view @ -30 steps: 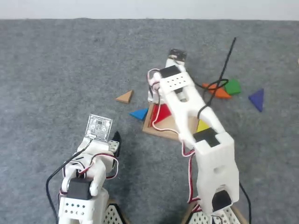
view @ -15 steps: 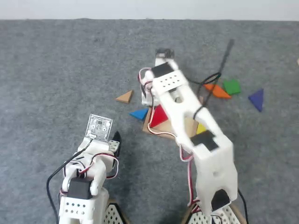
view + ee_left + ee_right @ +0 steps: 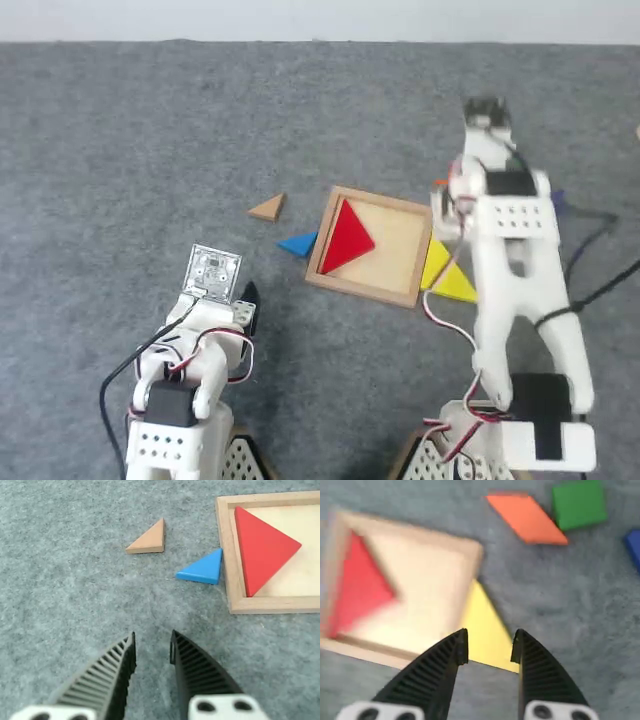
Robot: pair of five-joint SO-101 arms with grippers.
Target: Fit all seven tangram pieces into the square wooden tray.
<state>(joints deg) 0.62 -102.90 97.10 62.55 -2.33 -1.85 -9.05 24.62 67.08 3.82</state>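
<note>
The square wooden tray (image 3: 360, 289) sits mid-frame in the high view, with a red triangle (image 3: 346, 236) lying in its left half. The yellow triangle (image 3: 445, 277) lies on the grey worktop (image 3: 150, 130) against the tray's right rim. Its long edge faces away from the tray, slanting down toward the lower right. The right tool (image 3: 489, 640) hangs just over it, fingers spread and empty — that arm is clearly the nearer. The left tool (image 3: 152, 640), parted and holding nothing, hovers at lower left — closer to the blue triangle (image 3: 202, 570) and tan triangle (image 3: 148, 541) left of the tray.
</note>
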